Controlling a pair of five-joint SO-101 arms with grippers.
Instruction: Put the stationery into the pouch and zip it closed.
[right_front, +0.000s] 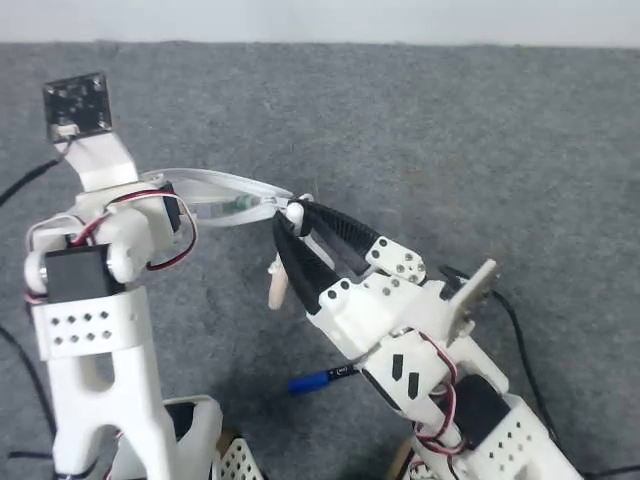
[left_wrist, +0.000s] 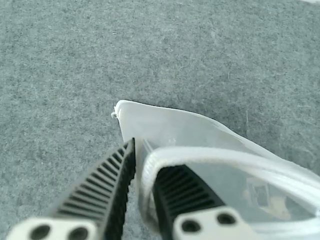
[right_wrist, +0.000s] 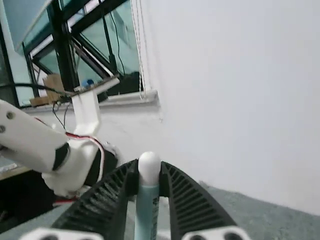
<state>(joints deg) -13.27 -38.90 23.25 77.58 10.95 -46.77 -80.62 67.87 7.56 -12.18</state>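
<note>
Stationery nearest the arm bases is a blue pen (right_front: 318, 380), laid flat on the grey desk (right_front: 480, 130) well to the near side of the pouch (right_front: 225, 195) and partly covered by the right arm. Pale marks are carried on a dark band at its end, too small to be read. Between that pen and the pouch, a cream stick (right_front: 277, 286) is seen, just beside the right arm's black fingers.

Closer to the pouch, the right claw (right_front: 290, 226) is pressed together on a teal pen with a round white cap (right_wrist: 148, 169), which is pinched between both ribbed fingers. The cap is brought just beside the pouch's end; whether it is inside the opening cannot be told.

The pouch itself is clear plastic with a thick pale rim. That rim is pinched by the left claw (left_wrist: 145, 160), one finger outside the pouch wall and one behind it. A small printed label (left_wrist: 259, 194) is seen through the wall, its writing blurred beyond reading. Grey desk lies beyond the pouch's far corner.
</note>
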